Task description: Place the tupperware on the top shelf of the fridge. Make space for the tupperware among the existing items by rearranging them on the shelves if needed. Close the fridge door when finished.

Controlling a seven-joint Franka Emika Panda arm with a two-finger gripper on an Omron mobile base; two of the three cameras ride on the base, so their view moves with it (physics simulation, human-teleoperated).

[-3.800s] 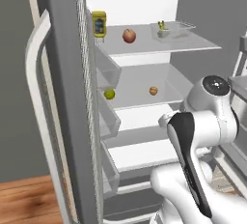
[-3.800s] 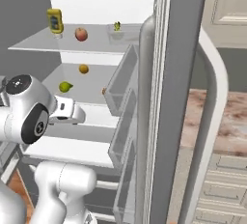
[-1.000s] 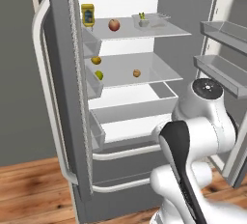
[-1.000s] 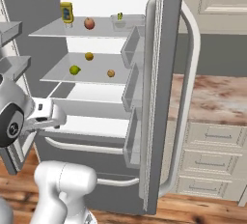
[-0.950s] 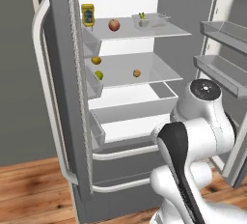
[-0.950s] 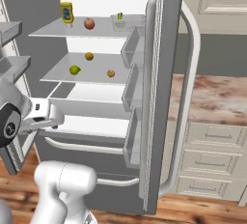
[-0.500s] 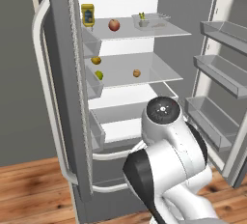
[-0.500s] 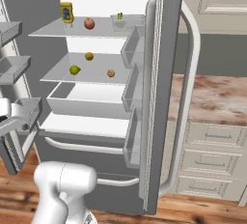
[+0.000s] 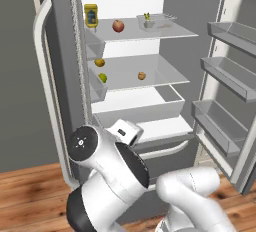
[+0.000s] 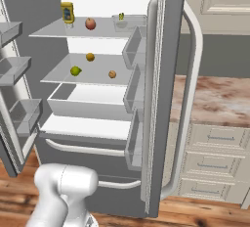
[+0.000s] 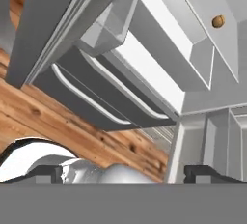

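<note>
The tub [image 9: 154, 22] already sits on the top shelf [image 9: 175, 32], upper middle of the left base frame, beside the red fruit [image 9: 118, 25]. The gripper [image 11: 123, 172] shows at the bottom of the hand frame, fingers spread wide and empty, aimed low at the drawer fronts; what matters now is the open left door, at the frame's upper left.

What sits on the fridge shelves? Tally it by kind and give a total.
yellow jar with a dark label: 1
translucent grey-white plastic tub: 1
small round items: 4 (red fruit, orange fruit, green fruit, tan-brown ball)
Total: 6
</note>
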